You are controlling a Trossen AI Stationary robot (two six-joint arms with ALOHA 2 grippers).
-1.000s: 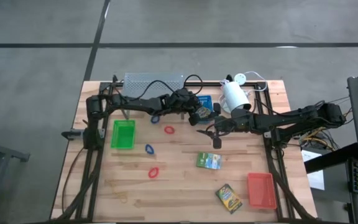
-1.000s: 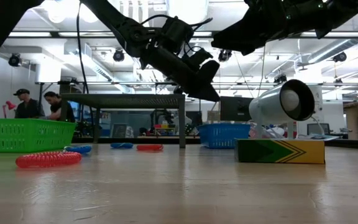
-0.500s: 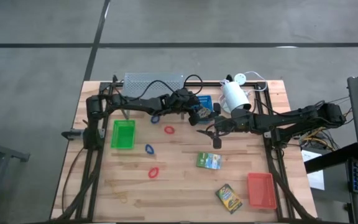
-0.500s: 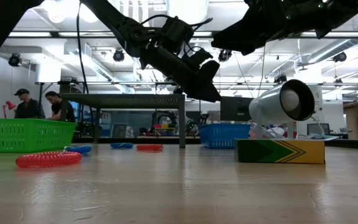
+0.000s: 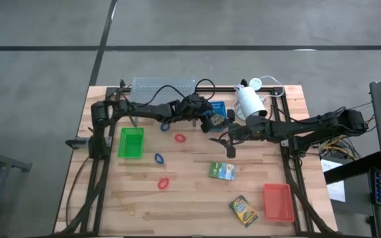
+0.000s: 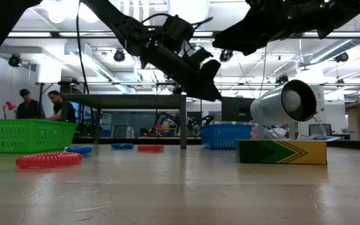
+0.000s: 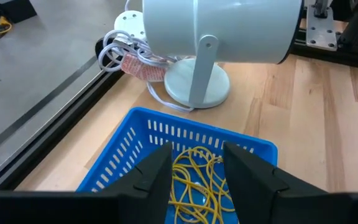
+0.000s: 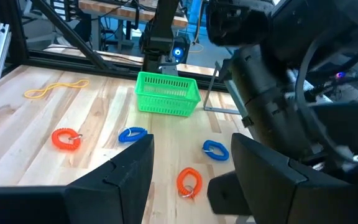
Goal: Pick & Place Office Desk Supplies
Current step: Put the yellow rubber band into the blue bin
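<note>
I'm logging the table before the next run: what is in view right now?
Green tray: one, left side of the table.
Blue tray: one, at the back beside the lamp, yellow rubber bands inside.
Red-orange tray: one, front right.
Card boxes: two, green and yellow, one mid-table, one front.
Loops: two blue, two red, centre-left.
Tan rubber band: one seen, front left.
White lamp: one, back.
Grey perforated shelf: one, back.
People: two, in the room behind.
Left hand: open above the blue tray.
Right hand: open, mid-table.
</note>
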